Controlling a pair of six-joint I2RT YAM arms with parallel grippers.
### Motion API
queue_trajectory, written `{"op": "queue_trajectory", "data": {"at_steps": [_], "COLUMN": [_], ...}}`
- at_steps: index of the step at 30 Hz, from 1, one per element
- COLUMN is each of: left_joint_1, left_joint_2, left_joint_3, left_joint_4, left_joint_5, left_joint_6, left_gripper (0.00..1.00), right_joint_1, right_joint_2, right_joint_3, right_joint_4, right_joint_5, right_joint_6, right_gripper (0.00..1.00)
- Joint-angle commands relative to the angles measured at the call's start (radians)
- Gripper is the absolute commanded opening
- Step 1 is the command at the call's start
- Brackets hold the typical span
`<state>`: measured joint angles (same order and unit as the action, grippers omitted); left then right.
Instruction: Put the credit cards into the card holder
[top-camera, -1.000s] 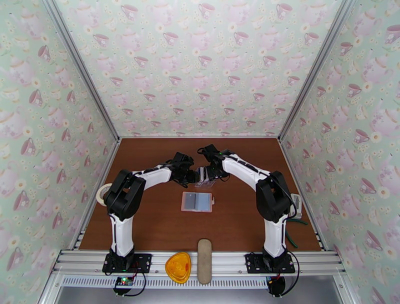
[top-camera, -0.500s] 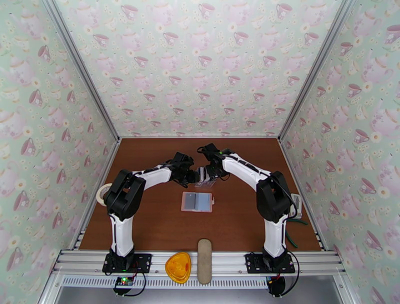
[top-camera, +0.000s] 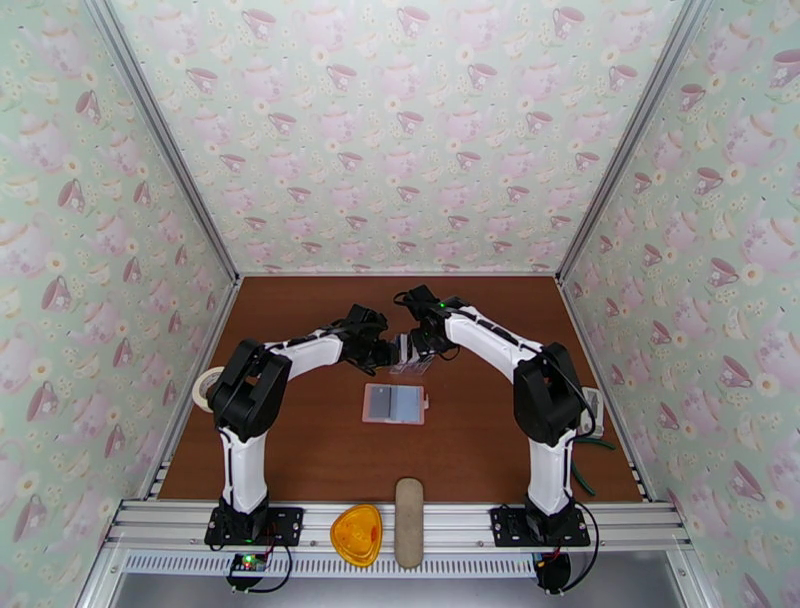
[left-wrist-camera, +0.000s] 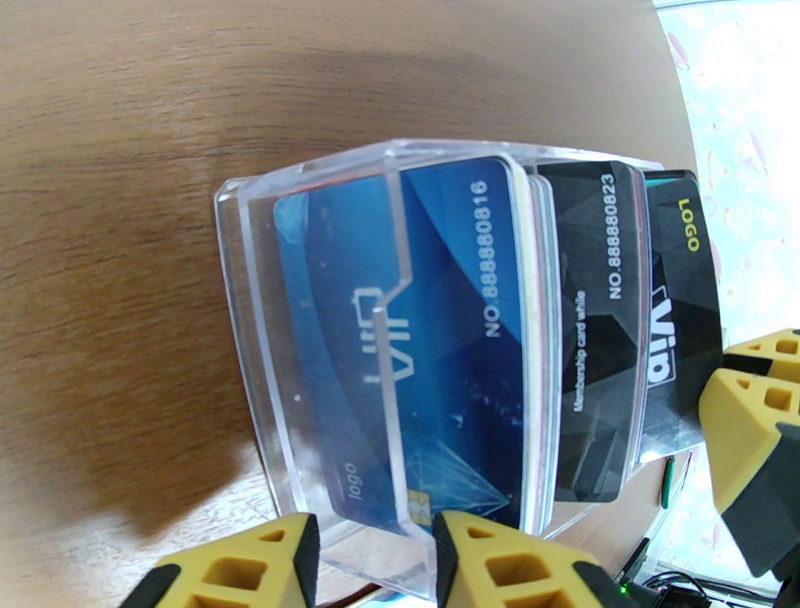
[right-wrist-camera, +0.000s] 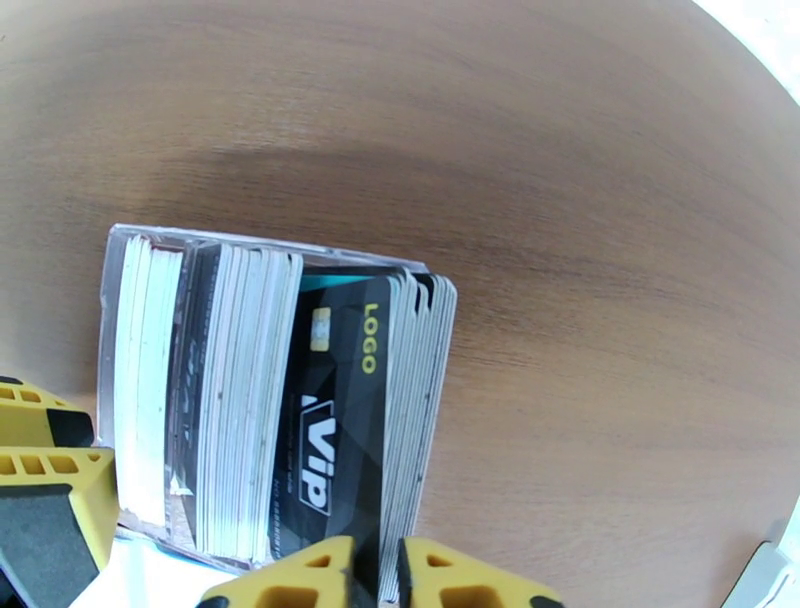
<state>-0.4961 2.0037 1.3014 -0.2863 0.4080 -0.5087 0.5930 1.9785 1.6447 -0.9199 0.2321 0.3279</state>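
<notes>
Your right gripper pinches a black credit card in the clear rack your left gripper clamps, with the card holder lying just nearer you.

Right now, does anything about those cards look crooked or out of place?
Yes: one black card with a yellow "LOGO" sits slanted and sticks out past the other cards in the clear rack. The right tool is pinching its edge, which explains the slant. Nothing looks spilled or damaged.
</notes>
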Motion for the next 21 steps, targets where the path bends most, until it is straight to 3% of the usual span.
{"op": "queue_trajectory", "data": {"at_steps": [1, 10, 21], "left_joint_1": [0.016, 0.015, 0.013], "left_joint_2": [0.020, 0.021, 0.021], "left_joint_3": [-0.004, -0.004, -0.005], "left_joint_4": [-0.056, -0.057, -0.057], "left_joint_5": [-0.027, -0.026, -0.024], "left_joint_6": [0.004, 0.002, 0.001], "left_gripper": [0.37, 0.37, 0.37], "right_joint_1": [0.001, 0.025, 0.050], "right_joint_2": [-0.028, -0.023, -0.004], "right_joint_3": [0.019, 0.047, 0.062], "right_joint_4": [-0.060, -0.068, -0.066], "right_joint_5": [0.036, 0.036, 0.005], "right_joint_6": [-0.009, -0.003, 0.010], "right_gripper": [0.14, 0.08, 0.08]}}
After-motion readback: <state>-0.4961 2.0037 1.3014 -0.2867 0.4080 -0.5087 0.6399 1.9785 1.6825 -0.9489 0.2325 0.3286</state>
